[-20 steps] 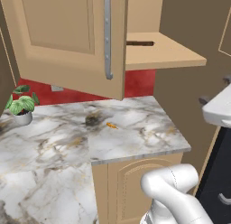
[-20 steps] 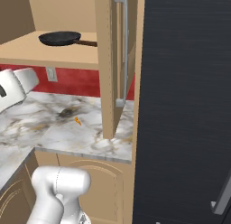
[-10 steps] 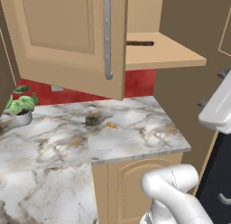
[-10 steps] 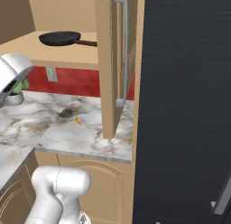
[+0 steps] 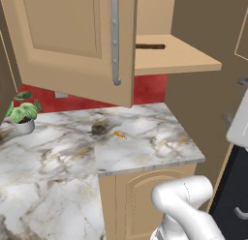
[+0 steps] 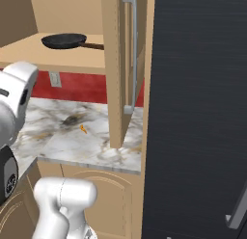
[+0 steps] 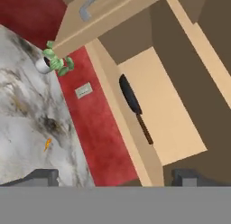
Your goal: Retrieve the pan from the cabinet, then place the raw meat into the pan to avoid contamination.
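Marble countertop [image 5: 145, 147] spreads below as I raise my gripper [image 7: 115, 175] toward the open cabinet [image 6: 113, 64], its two finger tips standing wide apart and holding nothing. Going left to right in the hand view: a small potted plant [image 7: 55, 61] sits at about ten o'clock, a wall outlet [image 7: 83, 90] on the red backsplash [image 7: 97, 123] lies nearer centre, and the pan [image 7: 129, 97] rests on the cabinet's wooden shelf [image 7: 167, 110] just right of centre, its brown handle pointing toward five o'clock. From the right base view the pan [image 6: 64, 40] lies at eleven o'clock on that shelf, handle toward the swung-out door [image 6: 126, 64]. A small orange scrap [image 5: 119, 134] lies on the counter beside a dark smudge; I cannot tell what it is. By my reckoning the door-opening is done; the pan is untouched, so grasping it, setting it down and moving the meat all remain.
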